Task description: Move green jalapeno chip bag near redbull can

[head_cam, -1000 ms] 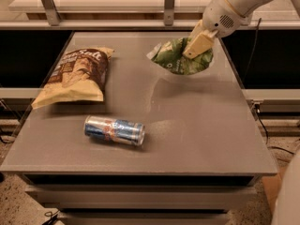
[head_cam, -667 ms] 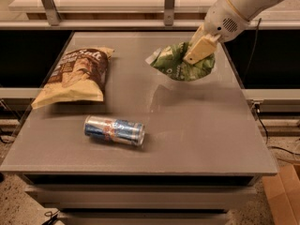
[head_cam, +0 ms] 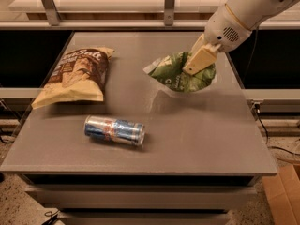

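Gripper [head_cam: 196, 63], camera view: positioned over the right rear of the table [head_cam: 211, 139], fingers clamped on the upper edge of the green jalapeno chip bag [head_cam: 176, 76]. The bag hangs clear of the surface, with a shadow lying beneath it.

Change noted: against the two preceding pictures, gripper and bag have shifted slightly forward, toward the near edge. The grasp looks unchanged. The redbull can [head_cam: 115, 130] lies on its side at front left, unmoved and well apart from the bag. The brown chip bag [head_cam: 75, 74] at left rear is also unmoved.

Assessment: transport is under way but early. Most of the forward and leftward travel remains, then lowering and release.
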### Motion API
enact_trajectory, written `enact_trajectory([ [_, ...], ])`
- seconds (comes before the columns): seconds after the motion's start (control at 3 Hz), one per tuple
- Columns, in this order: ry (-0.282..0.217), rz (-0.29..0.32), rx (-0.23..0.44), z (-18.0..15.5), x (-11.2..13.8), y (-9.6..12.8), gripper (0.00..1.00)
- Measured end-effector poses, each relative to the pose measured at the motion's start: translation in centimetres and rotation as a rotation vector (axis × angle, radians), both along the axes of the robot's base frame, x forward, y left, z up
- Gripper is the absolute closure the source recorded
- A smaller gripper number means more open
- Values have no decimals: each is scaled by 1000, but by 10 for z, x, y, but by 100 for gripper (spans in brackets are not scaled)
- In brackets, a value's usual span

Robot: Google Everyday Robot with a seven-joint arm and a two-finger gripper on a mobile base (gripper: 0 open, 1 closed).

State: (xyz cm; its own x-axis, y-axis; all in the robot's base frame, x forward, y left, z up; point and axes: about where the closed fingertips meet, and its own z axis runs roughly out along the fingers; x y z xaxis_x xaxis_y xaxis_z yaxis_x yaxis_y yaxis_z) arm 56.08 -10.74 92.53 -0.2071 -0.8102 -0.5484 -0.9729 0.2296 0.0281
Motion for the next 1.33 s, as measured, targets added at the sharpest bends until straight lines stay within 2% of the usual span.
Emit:
enact_trajectory([
  [1.0, 10, -44, -2, -4, -38, 34, 100],
  [1.33, 5, -84, -16, -9, -48, 39, 100],
])
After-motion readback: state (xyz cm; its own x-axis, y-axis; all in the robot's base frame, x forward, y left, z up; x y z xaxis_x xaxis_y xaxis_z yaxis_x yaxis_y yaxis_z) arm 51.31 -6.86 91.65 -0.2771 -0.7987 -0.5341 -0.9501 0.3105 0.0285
